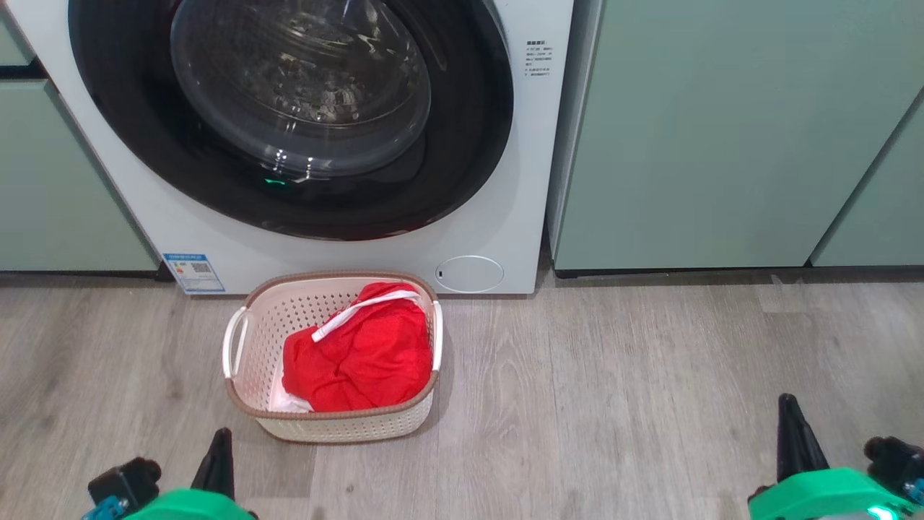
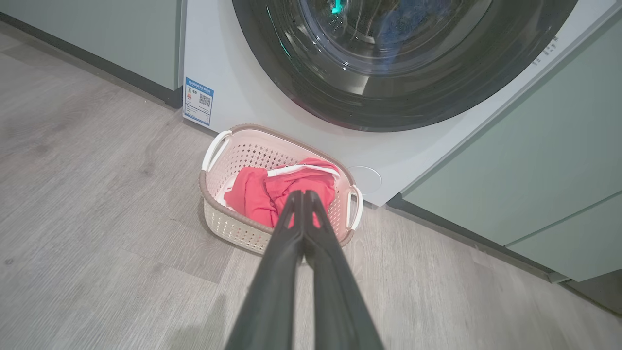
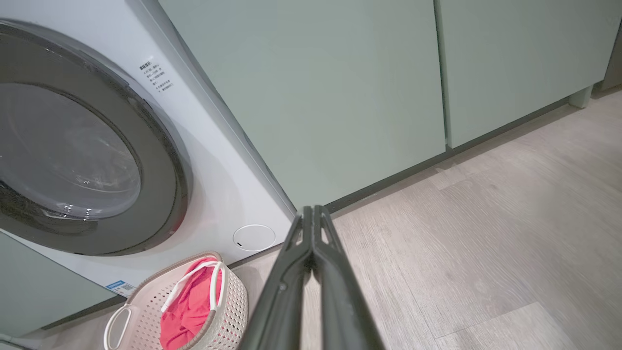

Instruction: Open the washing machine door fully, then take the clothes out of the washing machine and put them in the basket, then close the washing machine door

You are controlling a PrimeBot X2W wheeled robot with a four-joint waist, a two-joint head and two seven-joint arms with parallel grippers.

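The washer (image 1: pixel 505 217) stands between green cabinets (image 1: pixel 722 130), its door (image 1: pixel 462 144) flush against the front, closed. The basket (image 1: pixel 332 426) sits on the floor (image 1: pixel 613 397) just before it, the red clothes (image 1: pixel 361 354) inside. Left hand (image 2: pixel 303 194) and right hand (image 3: pixel 313 210) — fingers pressed together, holding nothing.

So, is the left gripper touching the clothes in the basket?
Apart. Head view: the left gripper sits short of the basket, with its front wall and floor between it and the clothes.
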